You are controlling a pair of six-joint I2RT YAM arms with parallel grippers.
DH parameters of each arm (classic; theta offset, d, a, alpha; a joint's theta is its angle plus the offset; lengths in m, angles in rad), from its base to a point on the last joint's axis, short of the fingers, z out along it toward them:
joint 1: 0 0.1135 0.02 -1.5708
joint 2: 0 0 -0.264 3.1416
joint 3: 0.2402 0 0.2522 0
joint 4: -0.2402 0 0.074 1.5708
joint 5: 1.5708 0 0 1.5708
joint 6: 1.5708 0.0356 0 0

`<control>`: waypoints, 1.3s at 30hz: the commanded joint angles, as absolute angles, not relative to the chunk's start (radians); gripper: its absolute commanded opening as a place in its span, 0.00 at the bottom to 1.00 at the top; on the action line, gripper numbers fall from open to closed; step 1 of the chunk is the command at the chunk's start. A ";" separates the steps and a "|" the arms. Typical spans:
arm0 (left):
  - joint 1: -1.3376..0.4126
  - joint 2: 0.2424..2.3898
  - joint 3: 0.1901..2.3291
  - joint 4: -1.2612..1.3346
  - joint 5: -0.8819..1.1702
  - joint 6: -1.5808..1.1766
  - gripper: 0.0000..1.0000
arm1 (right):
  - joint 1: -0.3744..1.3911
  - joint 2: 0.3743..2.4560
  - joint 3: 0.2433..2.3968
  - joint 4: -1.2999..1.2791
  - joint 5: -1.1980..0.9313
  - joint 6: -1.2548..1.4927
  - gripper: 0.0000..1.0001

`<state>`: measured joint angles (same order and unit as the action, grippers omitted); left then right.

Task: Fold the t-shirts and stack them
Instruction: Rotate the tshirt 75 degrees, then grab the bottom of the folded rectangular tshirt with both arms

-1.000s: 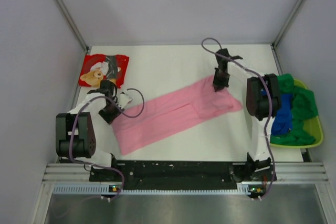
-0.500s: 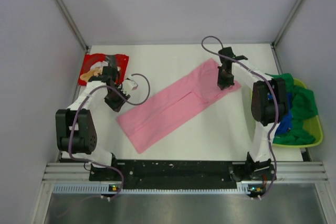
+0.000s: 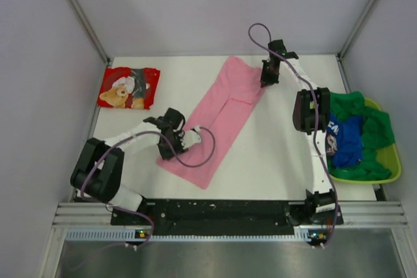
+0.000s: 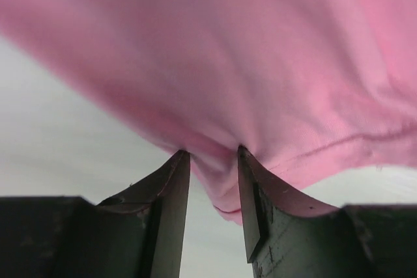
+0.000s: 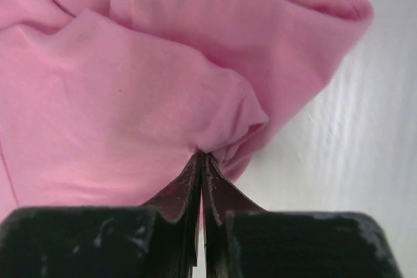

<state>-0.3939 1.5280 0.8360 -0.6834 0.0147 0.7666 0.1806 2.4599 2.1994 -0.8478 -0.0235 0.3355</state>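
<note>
The plain pink t-shirt (image 3: 221,118) lies folded into a long strip, running from the far middle of the table to the near middle. My left gripper (image 3: 169,146) is part open at its near left edge; in the left wrist view (image 4: 212,154) a bunch of pink cloth sits between the fingers. My right gripper (image 3: 267,79) is shut on the far right corner, its tips pinching a pink fold (image 5: 202,155). The red teddy-bear t-shirt (image 3: 128,87) lies folded at the far left. The blue t-shirt (image 3: 345,138) and green t-shirt (image 3: 368,122) are piled at the right.
The yellow-green tray (image 3: 393,161) at the right edge holds the blue and green shirts. Metal frame posts rise at the back corners. Grey walls close in both sides. The arms' bases and a black rail run along the near edge.
The pink shirt has swung from a shallow diagonal to a steep one. My left gripper moved right and nearer with its end. My right gripper moved farther back and slightly left.
</note>
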 commanded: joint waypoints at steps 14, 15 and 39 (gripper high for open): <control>-0.607 1.203 0.878 -0.939 0.394 0.911 0.67 | 0.337 1.699 1.402 -0.086 -0.523 -0.045 0.62; -0.606 1.201 0.855 -0.928 0.397 0.937 0.68 | 0.368 1.598 1.265 0.042 -0.535 -0.098 0.63; -0.609 1.270 0.561 -0.598 0.248 1.003 0.11 | 1.149 1.422 0.623 -0.124 -0.428 -0.752 0.61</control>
<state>-0.6079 1.2465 0.5846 -0.5564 0.2855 1.0069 1.1015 1.3354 0.5964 -0.1787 -0.5182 -0.7193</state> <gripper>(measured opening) 0.175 0.632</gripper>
